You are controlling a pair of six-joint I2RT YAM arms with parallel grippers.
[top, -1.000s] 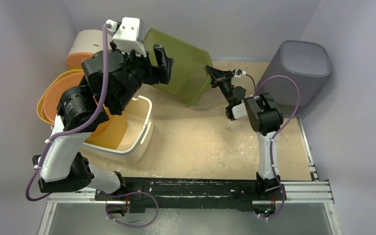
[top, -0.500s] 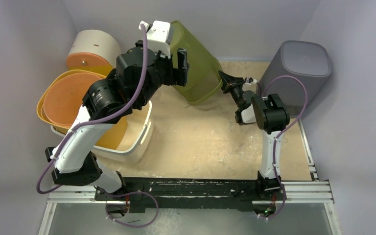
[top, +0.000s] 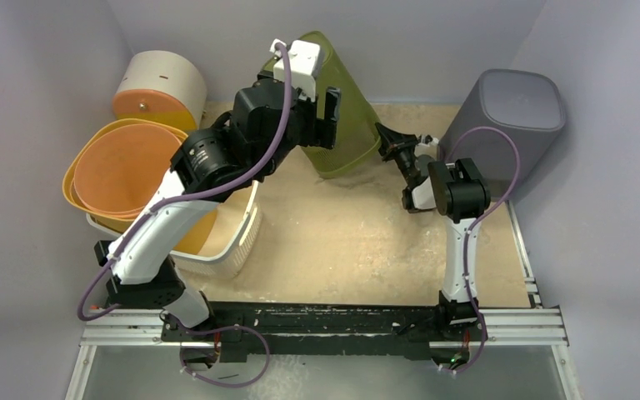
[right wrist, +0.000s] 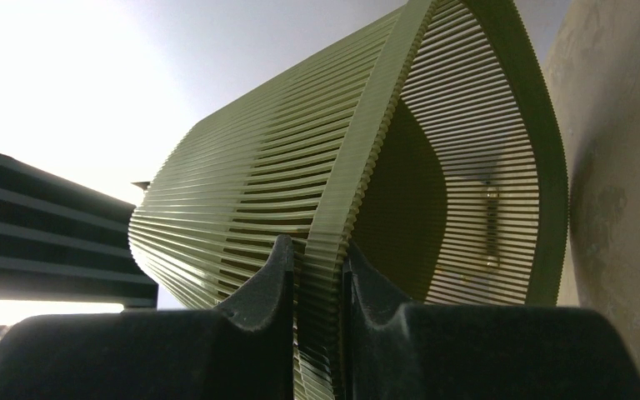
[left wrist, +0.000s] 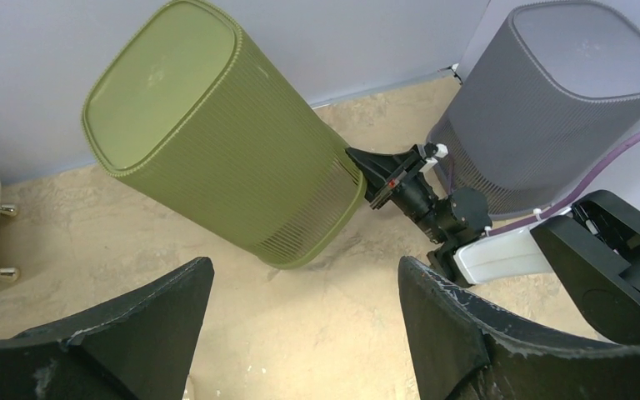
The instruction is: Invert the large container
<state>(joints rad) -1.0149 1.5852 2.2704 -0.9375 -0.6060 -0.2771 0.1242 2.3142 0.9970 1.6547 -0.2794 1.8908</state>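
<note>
Moved since earlier: left arm has swung right, off the white basket (top: 235, 247) and beside the green container (top: 355, 132), which now stands steeper (it leaned lower before).
Task thing: green container sits tilted near the far edge of the table (top: 342, 242), with its closed base up and to the far left. Its open mouth faces down and right, and the lower rim touches the surface.
Right arm: right gripper (right wrist: 315, 258) has its fingers pinched on the container's ribbed wall at the rim, one inside and one outside.
Left arm: left gripper (left wrist: 304, 271) has its fingers spread wide, holds nothing, and hangs above the container, apart from it.
Far right corner: grey container (top: 518, 112), closed end up.
Left edge: orange bowls (top: 123, 167) lean in the white basket. A cream tub (top: 162, 75) lies in the far left corner.
</note>
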